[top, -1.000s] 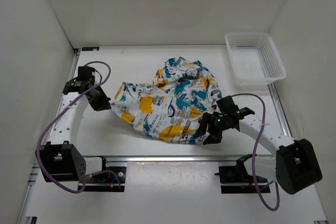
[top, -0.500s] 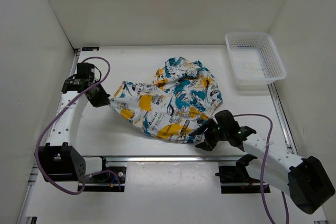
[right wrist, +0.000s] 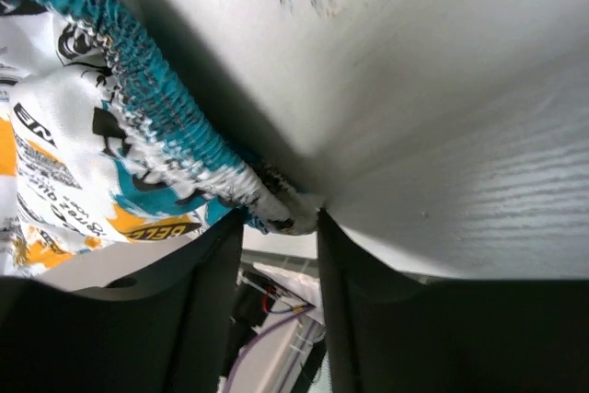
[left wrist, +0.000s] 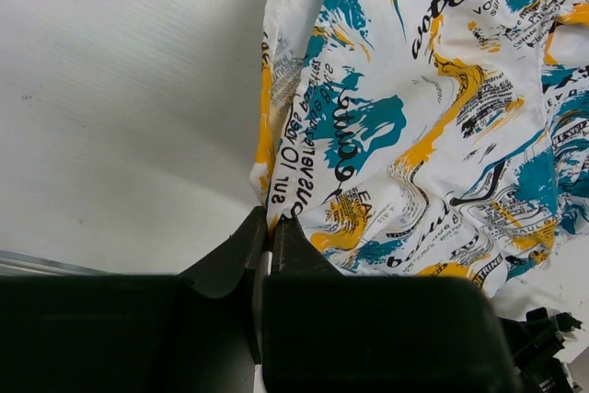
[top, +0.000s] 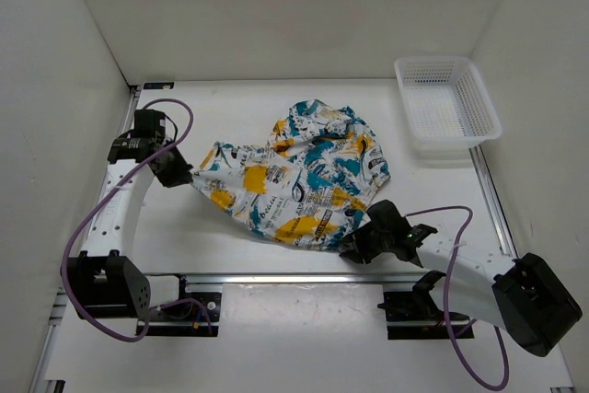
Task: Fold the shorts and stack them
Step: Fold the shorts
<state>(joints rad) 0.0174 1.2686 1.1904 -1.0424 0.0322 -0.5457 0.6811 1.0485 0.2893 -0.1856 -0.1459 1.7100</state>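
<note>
soft, limp shorts (top: 294, 177) sprawl on the bench (top: 221, 117) between the arms, the left end effector (left wrist: 269, 227) clenched on their edge, the right end effector (right wrist: 281, 220) straddling the firmer elastic waistband (right wrist: 166, 108), grip unclear.

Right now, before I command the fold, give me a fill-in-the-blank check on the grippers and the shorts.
The left gripper's jaws are ___ on the edge of the shorts.
The right gripper's jaws have the teal waistband ___ them.
The white basket stands in the far right corner, ___ from the shorts.
Missing words: shut; between; apart.
</note>
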